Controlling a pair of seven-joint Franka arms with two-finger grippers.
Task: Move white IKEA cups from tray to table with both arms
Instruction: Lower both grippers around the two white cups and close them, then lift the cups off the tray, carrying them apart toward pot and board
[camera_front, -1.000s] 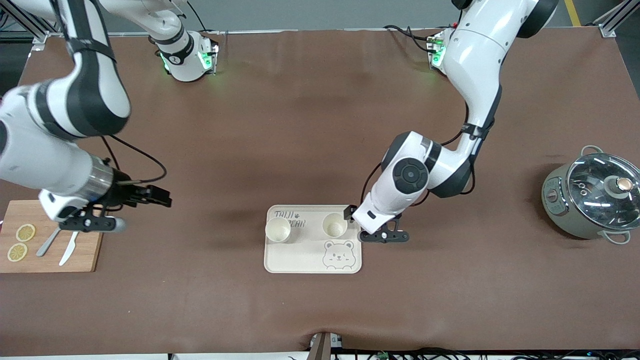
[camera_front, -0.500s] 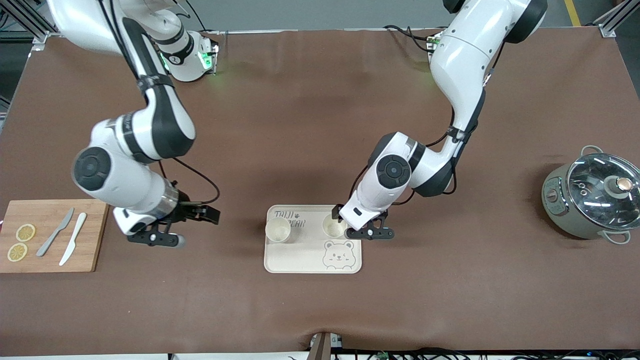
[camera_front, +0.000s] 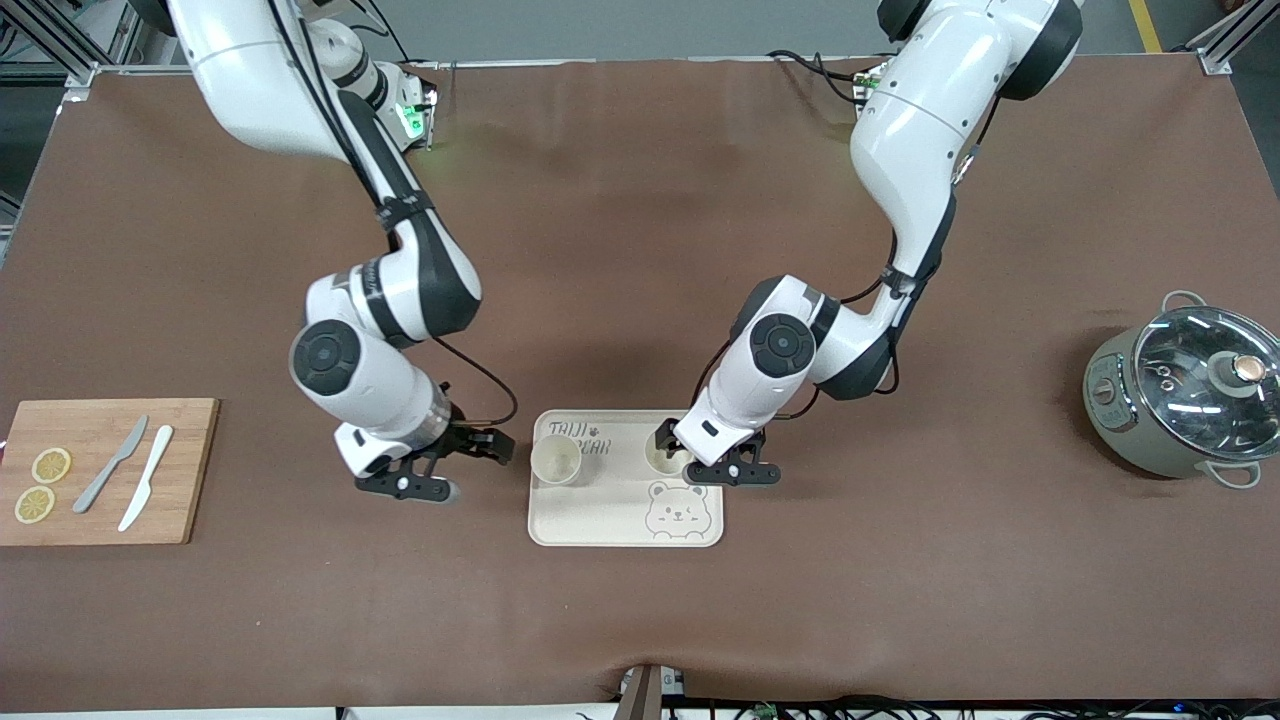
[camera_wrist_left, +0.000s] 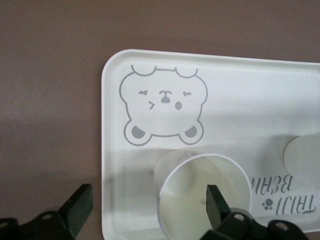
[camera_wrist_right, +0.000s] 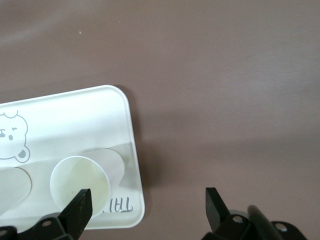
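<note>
Clock directions are read on the front view, with the tray (camera_front: 600, 520) as the dial centre.

**Risks, nearest first**
- The tray is thin and looks light. A sideways nudge could probably skate it across the table (camera_front: 640, 620).
- The cup at one o'clock (camera_front: 664, 457) is under the left gripper (camera_front: 705, 456), whose fingers are spread wide. In the left wrist view one finger (camera_wrist_left: 216, 201) hangs over the cup's mouth and the other stands outside its wall, over the tray's edge.
- If that gripper closes off-centre, it could tip or spin the cup, and a pinch on the thin wall alone may slip.
- The cup at ten o'clock (camera_front: 556, 462) is free. The right gripper (camera_front: 452, 467) is at nine o'clock, just off the tray's edge over bare table, with its fingers also spread wide.
- If it sweeps in too low, a fingertip may knock the tray rim or push the cup over.
- Both arms work close together, so a wide swing risks a clash.

**Materials and shapes**
- The tray is a cream-white, smooth, matte rectangle with rounded corners and a shallow lip. A grey bear face (camera_front: 676, 508) is printed at four o'clock, with grey lettering at eleven.
- The cups are cream-white, handleless and slightly tapered, with thin round rims.
- The table cover is a dull brown sheet with faint creases.
- A wooden cutting board (camera_front: 185, 470) lies far out at nine o'clock.
- A grey pot with a glass lid (camera_front: 1185, 395) stands at three o'clock
</note>
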